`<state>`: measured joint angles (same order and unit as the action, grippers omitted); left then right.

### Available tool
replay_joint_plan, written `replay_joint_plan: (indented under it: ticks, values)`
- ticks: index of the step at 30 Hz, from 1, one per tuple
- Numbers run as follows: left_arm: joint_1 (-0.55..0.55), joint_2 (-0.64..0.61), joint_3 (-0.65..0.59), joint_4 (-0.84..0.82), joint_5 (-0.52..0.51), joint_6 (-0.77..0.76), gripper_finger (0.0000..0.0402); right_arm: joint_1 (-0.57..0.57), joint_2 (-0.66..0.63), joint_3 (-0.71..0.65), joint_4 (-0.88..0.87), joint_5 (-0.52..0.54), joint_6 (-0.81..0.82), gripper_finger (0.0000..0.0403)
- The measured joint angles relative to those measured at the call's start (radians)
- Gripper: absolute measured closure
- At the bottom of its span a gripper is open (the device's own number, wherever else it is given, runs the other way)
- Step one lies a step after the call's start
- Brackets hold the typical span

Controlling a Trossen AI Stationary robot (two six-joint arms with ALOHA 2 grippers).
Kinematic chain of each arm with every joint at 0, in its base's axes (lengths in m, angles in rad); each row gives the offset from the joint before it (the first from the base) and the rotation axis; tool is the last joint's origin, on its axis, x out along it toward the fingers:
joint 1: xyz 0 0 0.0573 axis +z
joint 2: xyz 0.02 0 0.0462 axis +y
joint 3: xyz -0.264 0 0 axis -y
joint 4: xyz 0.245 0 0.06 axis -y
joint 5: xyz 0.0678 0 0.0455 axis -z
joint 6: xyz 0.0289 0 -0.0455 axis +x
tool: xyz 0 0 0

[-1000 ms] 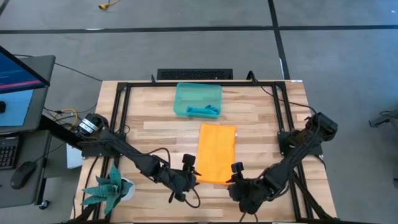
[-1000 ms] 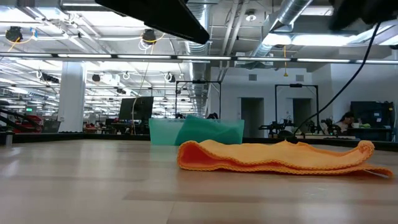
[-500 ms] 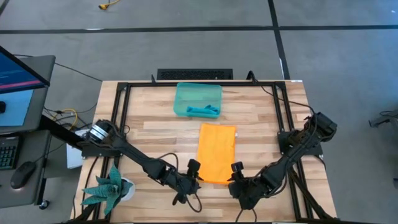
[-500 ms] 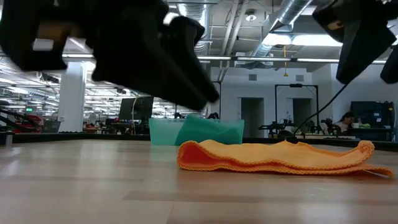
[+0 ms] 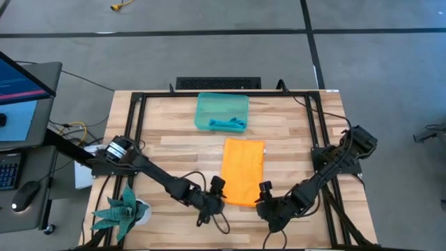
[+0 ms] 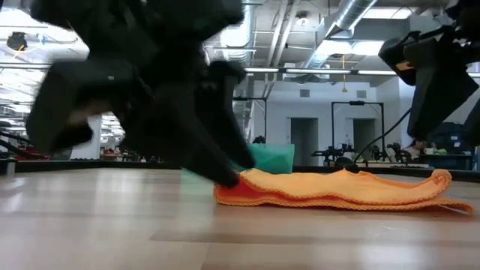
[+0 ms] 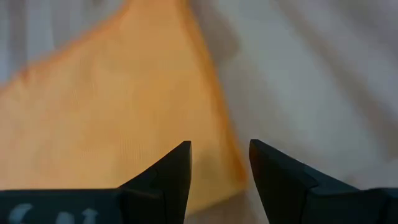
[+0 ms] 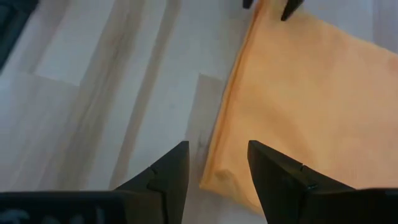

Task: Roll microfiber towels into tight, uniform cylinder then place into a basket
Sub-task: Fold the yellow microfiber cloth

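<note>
While the orange towel (image 5: 243, 171) lies flat at mid-table and the teal towel (image 5: 228, 125) already sits in the basket (image 5: 202, 111) at the far side, both arms have closed in on the orange towel's near edge. The left gripper (image 5: 215, 194) has come down to the near left corner, fingers (image 7: 171, 171) apart and straddling its edge; the right gripper (image 8: 214, 165) hovers, parted, over the near right corner. Neither grips yet, so rolling looks about to begin
</note>
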<state>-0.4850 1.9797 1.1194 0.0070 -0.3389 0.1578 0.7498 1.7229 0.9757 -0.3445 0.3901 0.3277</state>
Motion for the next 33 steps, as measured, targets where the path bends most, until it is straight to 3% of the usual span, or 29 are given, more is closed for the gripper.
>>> replay_joint_plan:
  ticks: [23, 33]
  values:
    - [0.065, 0.03, -0.002, -0.062, 0.027, -0.224, 0.0249, -0.047, 0.0, -0.189, 0.237, -0.087, 0.092, 0.0219]
    - [0.066, 0.034, -0.005, -0.033, 0.048, -0.295, 0.0338, -0.067, -0.001, -0.226, 0.256, -0.075, 0.17, 0.0229]
